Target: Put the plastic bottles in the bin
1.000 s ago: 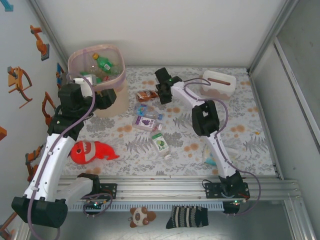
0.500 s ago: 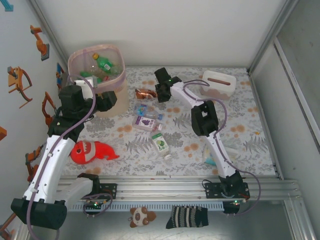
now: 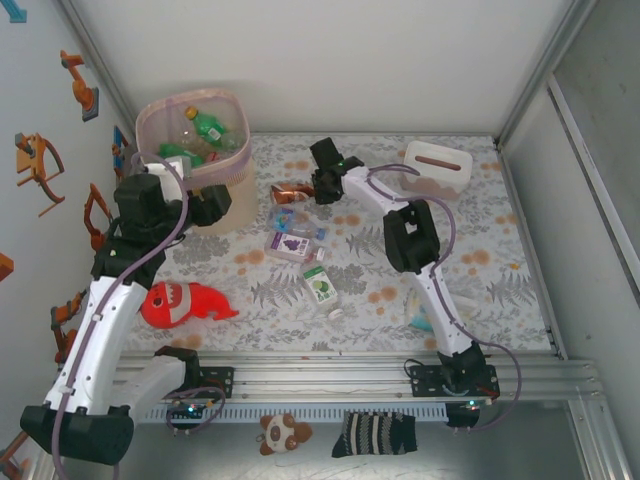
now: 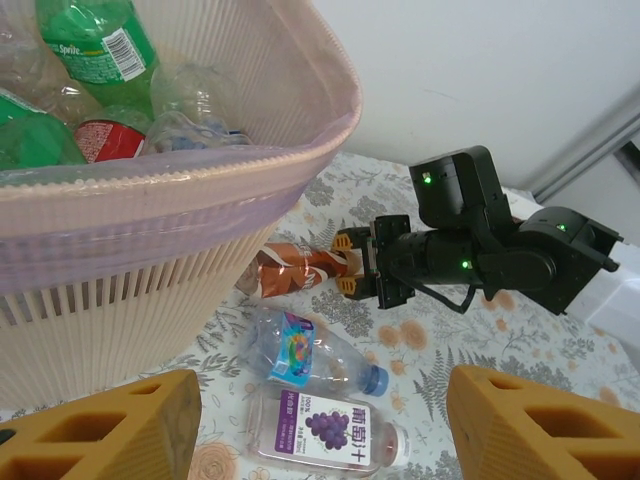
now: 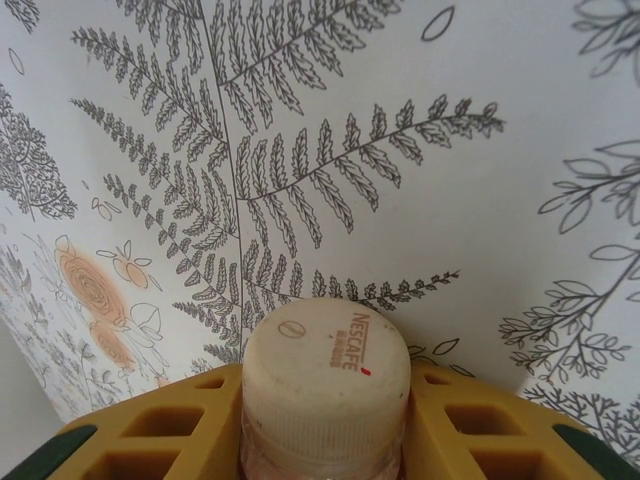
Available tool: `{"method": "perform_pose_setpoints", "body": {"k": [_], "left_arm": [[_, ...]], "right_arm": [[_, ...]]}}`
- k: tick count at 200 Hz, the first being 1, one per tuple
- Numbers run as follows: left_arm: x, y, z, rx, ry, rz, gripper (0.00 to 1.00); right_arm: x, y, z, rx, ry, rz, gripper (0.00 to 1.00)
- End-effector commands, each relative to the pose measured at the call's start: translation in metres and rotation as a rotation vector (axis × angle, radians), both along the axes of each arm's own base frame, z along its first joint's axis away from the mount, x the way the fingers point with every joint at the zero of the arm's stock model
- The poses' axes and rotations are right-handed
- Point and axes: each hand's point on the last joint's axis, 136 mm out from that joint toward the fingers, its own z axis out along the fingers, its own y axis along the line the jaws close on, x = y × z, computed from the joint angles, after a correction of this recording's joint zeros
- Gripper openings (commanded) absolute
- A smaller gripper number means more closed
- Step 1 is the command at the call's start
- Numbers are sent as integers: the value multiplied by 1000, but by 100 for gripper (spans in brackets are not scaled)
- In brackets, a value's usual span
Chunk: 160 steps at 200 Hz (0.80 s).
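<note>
The pale pink bin stands at the back left with several plastic bottles inside; its slotted wall and a green soda bottle show in the left wrist view. A brown-labelled bottle lies on the table, and my right gripper is shut on its cream cap. A clear blue-label bottle, a grape-label bottle and a green-label bottle lie in the middle. My left gripper hangs open beside the bin, above the two nearest bottles.
A red plush fish lies at the front left near the left arm. A white tissue box sits at the back right. A small turquoise item lies by the right arm's base. The patterned cloth at the right is bare.
My right gripper has shut on the brown bottle's cap, and the bottle shifted a little. My left arm has barely moved and is still beside the bin.
</note>
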Motion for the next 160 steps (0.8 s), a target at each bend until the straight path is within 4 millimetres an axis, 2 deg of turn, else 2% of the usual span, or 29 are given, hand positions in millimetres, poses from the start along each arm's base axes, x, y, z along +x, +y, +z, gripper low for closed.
{"method": "perform_pose_setpoints", "body": {"k": [1, 57, 98, 135, 160], "left_arm": [[-6, 1, 7, -2, -15, 2, 65], [-15, 5, 16, -1, -41, 15, 65], [-21, 7, 25, -5, -72, 18, 65], [-26, -1, 38, -20, -103, -39, 65], [-29, -9, 51, -44, -146, -84, 65]], "right_arm": [[4, -13, 8, -12, -33, -60, 32], [25, -25, 71, -44, -303, -21, 27], [34, -24, 136, -69, -619, 106, 25], [18, -28, 194, -181, -865, 312, 23], [-2, -20, 236, -223, -1076, 522, 23]]}}
